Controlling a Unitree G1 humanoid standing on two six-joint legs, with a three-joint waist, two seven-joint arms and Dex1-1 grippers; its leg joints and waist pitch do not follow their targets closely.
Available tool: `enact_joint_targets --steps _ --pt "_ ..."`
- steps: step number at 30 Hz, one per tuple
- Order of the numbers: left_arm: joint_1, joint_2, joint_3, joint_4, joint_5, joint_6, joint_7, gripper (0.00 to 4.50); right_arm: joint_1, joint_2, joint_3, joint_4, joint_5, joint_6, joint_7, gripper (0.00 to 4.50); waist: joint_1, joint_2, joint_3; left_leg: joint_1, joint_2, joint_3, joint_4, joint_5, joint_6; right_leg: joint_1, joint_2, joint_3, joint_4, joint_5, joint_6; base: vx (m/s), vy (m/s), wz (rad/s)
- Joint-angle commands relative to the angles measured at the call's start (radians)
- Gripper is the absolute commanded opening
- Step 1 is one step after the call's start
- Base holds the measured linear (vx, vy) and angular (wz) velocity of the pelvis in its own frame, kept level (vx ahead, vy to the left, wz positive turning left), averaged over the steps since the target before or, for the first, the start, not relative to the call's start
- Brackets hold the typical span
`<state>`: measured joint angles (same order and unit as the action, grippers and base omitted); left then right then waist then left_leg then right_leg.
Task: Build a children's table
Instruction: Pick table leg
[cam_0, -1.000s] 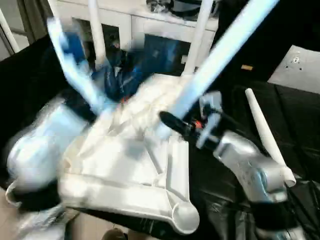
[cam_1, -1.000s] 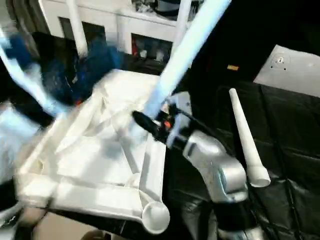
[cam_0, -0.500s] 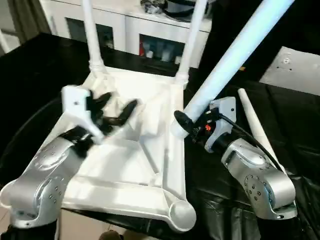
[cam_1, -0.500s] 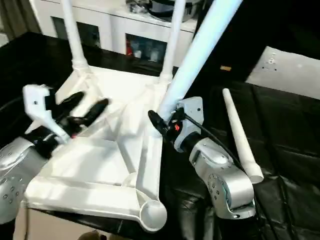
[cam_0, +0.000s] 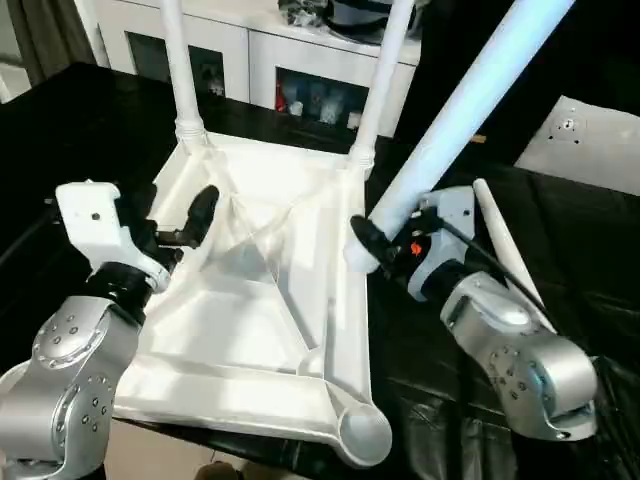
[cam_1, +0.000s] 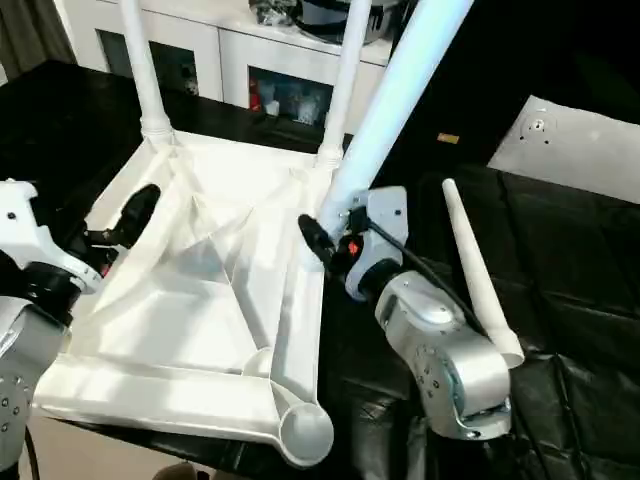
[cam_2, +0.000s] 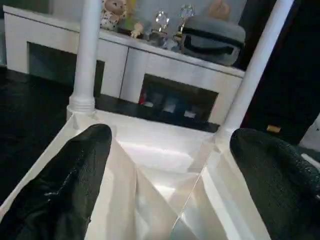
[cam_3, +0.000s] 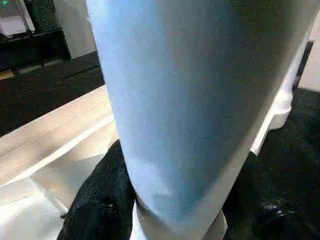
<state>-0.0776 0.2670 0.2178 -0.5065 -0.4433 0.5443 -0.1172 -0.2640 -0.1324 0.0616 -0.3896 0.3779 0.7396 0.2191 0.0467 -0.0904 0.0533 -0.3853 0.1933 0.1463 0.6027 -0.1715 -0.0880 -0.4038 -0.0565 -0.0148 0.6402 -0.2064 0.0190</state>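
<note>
The table top (cam_0: 270, 300) lies upside down at centre frame, ribbed underside up. Two legs are seated: far-left leg (cam_0: 180, 70) and far-right leg (cam_0: 385, 75), both upright in the upper part of the frame. The near-right socket (cam_0: 362, 432) at lower centre is empty, as I judge the near-left one to be, though my left forearm hides it.

My right gripper (cam_0: 365, 240) is clamped at about half width around the thick end of a third leg (cam_0: 470, 100), which slants to the upper right of the frame. My left gripper (cam_0: 175, 225) is spread nearly full and holds nothing; it hovers over the top's left rim, at middle left. A fourth leg (cam_0: 510, 255) lies loose on the black cloth (cam_0: 590, 260) at right, just beside my right wrist.

Step in hand, as I judge it: seat the held leg. To do it well, I should bring the leg's thick end over the near-right socket, stand the leg upright before lowering, then press straight down. The left gripper could steady the rim against sliding.

Room: the near edge of the top overhangs the work surface at the bottom of the frame, so downward force there risks tipping. The white cabinet (cam_0: 270, 50) stands behind the seated legs; swinging the long leg leftward would strike them. Open space is to the right, above the cloth.
</note>
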Motion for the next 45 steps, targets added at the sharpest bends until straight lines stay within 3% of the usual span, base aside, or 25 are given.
enact_joint_targets --steps 1,8,9,10,11,13,14,15,16,17,18,19,20,21,22,23,24,25,28,30,35,37,42,44,45 --pt "-0.001 -0.003 -0.024 -0.024 0.004 0.017 0.009 4.27 -0.011 -0.01 -0.022 -0.017 -0.004 0.012 -0.006 1.93 -0.002 0.015 -0.052 0.016 0.015 0.003 -0.077 -0.315 -0.081 0.022 -0.041 0.027 -0.095 -0.315 -0.02 0.0 0.0 0.0" --pt "-0.004 -0.016 -0.028 -0.041 -0.008 0.028 0.015 4.27 -0.008 -0.017 -0.017 -0.026 0.011 0.03 0.006 1.93 0.012 0.009 -0.056 -0.002 0.005 0.018 -0.064 -0.257 -0.011 0.038 -0.076 0.052 -0.107 -0.336 -0.028 0.0 0.0 0.0" --pt "0.002 -0.012 -0.025 -0.052 -0.007 0.032 0.015 4.27 -0.01 -0.015 -0.017 -0.025 0.014 0.033 0.004 1.93 0.026 0.006 -0.055 0.062 0.009 0.062 -0.005 -0.311 -0.048 -0.031 -0.05 0.114 -0.134 -0.47 0.004 0.0 0.036 -0.38" --pt "0.002 -0.012 -0.025 -0.052 -0.007 0.032 0.015 4.27 -0.01 -0.015 -0.017 -0.025 0.014 0.033 0.004 1.93 0.036 -0.011 -0.064 0.002 -0.011 0.049 0.002 -0.275 -0.026 0.045 -0.065 0.174 -0.13 -0.501 0.012 0.0 0.036 -0.38" --pt "0.005 -0.013 -0.023 -0.057 -0.009 0.032 0.014 4.27 -0.01 -0.014 -0.018 -0.024 0.016 0.034 0.004 1.93 0.061 -0.007 -0.055 0.01 -0.009 0.042 0.041 -0.271 0.007 0.022 -0.086 0.231 -0.151 -0.543 0.022 0.007 0.072 -0.62" --pt "0.008 -0.012 -0.017 -0.064 0.001 0.025 0.022 4.27 -0.012 -0.014 -0.017 -0.023 0.017 0.033 0.005 1.93 0.062 -0.011 -0.048 -0.008 -0.014 0.006 0.047 -0.24 0.013 0.033 -0.063 0.267 -0.149 -0.591 0.009 -0.008 0.143 -0.57" --pt "0.015 0.003 -0.022 -0.075 0.022 0.025 0.023 4.27 -0.015 -0.014 -0.013 -0.022 0.016 0.028 0.008 1.93 0.049 -0.003 -0.049 0.003 -0.01 0.006 0.018 -0.231 -0.004 0.014 -0.018 0.236 -0.133 -0.557 0.004 -0.009 0.186 -0.54" --pt "0.02 0.014 -0.026 -0.084 0.037 0.027 0.024 4.27 -0.017 -0.013 -0.011 -0.022 0.015 0.025 0.01 1.93 0.025 0.033 -0.057 0.103 0.018 0.017 -0.027 -0.303 -0.045 -0.087 0.07 0.127 -0.08 -0.421 0.013 -0.043 0.178 -0.41" --pt "0.026 0.021 -0.028 -0.094 0.041 0.04 0.027 4.27 -0.021 -0.011 -0.009 -0.022 0.015 0.027 0.008 1.93 -0.007 0.047 -0.059 0.027 0.043 -0.043 -0.083 -0.235 -0.053 -0.008 0.035 0.042 0.0 -0.045 -0.045 -0.043 0.178 -0.41" --pt "0.031 0.012 -0.024 -0.097 0.028 0.045 0.03 4.27 -0.021 -0.008 -0.008 -0.023 0.015 0.029 0.008 1.93 -0.001 0.059 -0.069 0.052 0.055 -0.041 -0.079 -0.206 -0.108 -0.021 0.032 0.028 -0.001 0.004 -0.048 -0.059 0.159 -0.07" --pt "0.039 -0.012 -0.011 -0.099 0.003 0.047 0.04 4.27 -0.021 -0.004 -0.005 -0.027 0.013 0.028 0.006 1.93 -0.011 0.07 -0.061 0.051 0.08 -0.051 -0.102 -0.221 -0.169 -0.021 0.031 0.012 0.008 0.008 -0.058 -0.034 0.1 0.15" --pt "0.042 -0.024 -0.006 -0.1 -0.005 0.043 0.045 4.27 -0.02 -0.004 -0.003 -0.028 0.012 0.027 0.004 1.93 -0.03 0.08 -0.054 0.039 0.146 -0.078 -0.143 -0.268 -0.202 -0.008 0.005 -0.024 0.028 -0.024 -0.055 -0.034 0.1 0.15" --pt "0.044 -0.024 -0.006 -0.105 -0.008 0.049 0.045 4.27 -0.017 0.0 -0.006 -0.033 0.017 0.027 0.001 1.93 -0.033 0.078 -0.055 0.041 0.166 -0.087 -0.146 -0.27 -0.181 -0.01 -0.006 -0.035 0.04 -0.038 -0.053 0.0 0.0 0.0" --pt "0.045 -0.024 -0.006 -0.107 -0.008 0.051 0.045 4.27 -0.016 0.001 -0.007 -0.034 0.019 0.027 0.0 1.93 -0.034 0.068 -0.064 0.057 0.173 -0.092 -0.124 -0.222 -0.07 -0.006 -0.03 -0.036 0.031 -0.06 -0.049 0.0 0.0 0.0" --pt "0.048 -0.012 -0.02 -0.114 0.002 0.063 0.04 4.27 -0.01 0.004 -0.01 -0.043 0.025 0.028 -0.001 1.93 -0.03 0.044 -0.072 0.057 0.131 -0.069 -0.085 -0.109 0.03 0.013 -0.056 -0.018 -0.005 0.0 -0.066 0.0 0.0 0.0" --pt "0.049 -0.008 -0.029 -0.116 0.004 0.069 0.037 4.27 -0.007 0.005 -0.011 -0.047 0.027 0.029 -0.002 1.93 -0.008 0.017 -0.082 0.006 0.027 -0.003 -0.03 -0.015 0.06 0.061 -0.084 0.009 -0.058 0.157 -0.132 -0.063 -0.083 -0.02" --pt "0.048 -0.004 -0.036 -0.117 0.009 0.07 0.034 4.27 -0.005 0.005 -0.012 -0.05 0.027 0.03 -0.002 1.93 0.015 0.018 -0.064 -0.015 -0.005 0.018 -0.034 -0.043 0.044 0.059 -0.103 0.023 -0.086 0.124 -0.119 -0.083 -0.1 -0.02" --pt "0.048 -0.004 -0.036 -0.117 0.009 0.07 0.034 4.27 -0.005 0.005 -0.012 -0.05 0.027 0.03 -0.002 1.93 0.027 -0.004 -0.058 0.001 0.006 0.012 -0.042 -0.146 0.007 0.057 -0.109 0.029 -0.101 -0.089 -0.059 -0.083 -0.1 -0.02" --pt "0.045 -0.006 -0.045 -0.117 0.01 0.065 0.03 4.27 -0.001 0.003 -0.013 -0.055 0.022 0.029 -0.001 1.93 0.024 0.014 -0.034 0.03 0.02 -0.002 -0.058 -0.337 -0.047 0.024 -0.093 0.011 -0.147 -0.668 0.029 -0.082 -0.075 -0.01" --pt "0.05 0.001 -0.056 -0.113 0.02 0.062 0.018 4.27 0.0 0.003 -0.016 -0.051 0.017 0.016 -0.001 1.93 0.017 0.021 -0.03 0.043 0.021 -0.011 -0.056 -0.412 -0.064 0.014 -0.089 -0.003 -0.161 -0.737 0.031 -0.08 -0.019 -0.03" --pt "0.071 0.057 -0.111 -0.108 0.017 0.086 -0.057 4.27 0.016 -0.009 -0.018 -0.056 0.021 0.004 0.006 1.93 0.008 0.062 -0.039 0.04 0.041 -0.033 -0.097 -0.495 -0.098 0.034 -0.078 -0.003 -0.118 -0.437 -0.041 -0.015 0.0 -0.01" --pt "0.076 0.072 -0.121 -0.103 -0.026 0.084 -0.121 4.27 0.027 -0.031 -0.015 -0.065 0.005 0.003 0.011 1.93 0.007 0.062 -0.037 0.038 0.038 -0.026 -0.098 -0.47 -0.1 0.036 -0.077 0.004 -0.112 -0.357 -0.07 0.0 0.0 0.0" --pt "0.104 0.17 -0.193 -0.09 0.01 0.044 -0.25 4.27 0.043 -0.044 -0.041 -0.094 0.021 0.013 0.016 1.93 0.008 0.066 -0.037 0.042 0.034 -0.017 -0.096 -0.459 -0.09 0.031 -0.079 0.011 -0.115 -0.373 -0.069 0.0 0.0 0.0" --pt "0.126 0.229 -0.233 -0.074 0.026 0.018 -0.335 4.27 0.053 -0.039 -0.051 -0.092 -0.001 -0.009 -0.009 1.93 0.01 0.091 -0.038 0.043 0.032 -0.018 -0.096 -0.453 -0.096 0.031 -0.08 0.013 -0.112 -0.357 -0.074 0.0 0.0 0.0" --pt "0.126 0.229 -0.233 -0.074 0.026 0.018 -0.335 4.27 0.053 -0.039 -0.051 -0.092 -0.001 -0.009 -0.009 1.93 0.007 0.076 -0.036 0.042 0.031 -0.014 -0.095 -0.464 -0.09 0.031 -0.077 0.014 -0.114 -0.367 -0.077 0.0 0.0 0.0"
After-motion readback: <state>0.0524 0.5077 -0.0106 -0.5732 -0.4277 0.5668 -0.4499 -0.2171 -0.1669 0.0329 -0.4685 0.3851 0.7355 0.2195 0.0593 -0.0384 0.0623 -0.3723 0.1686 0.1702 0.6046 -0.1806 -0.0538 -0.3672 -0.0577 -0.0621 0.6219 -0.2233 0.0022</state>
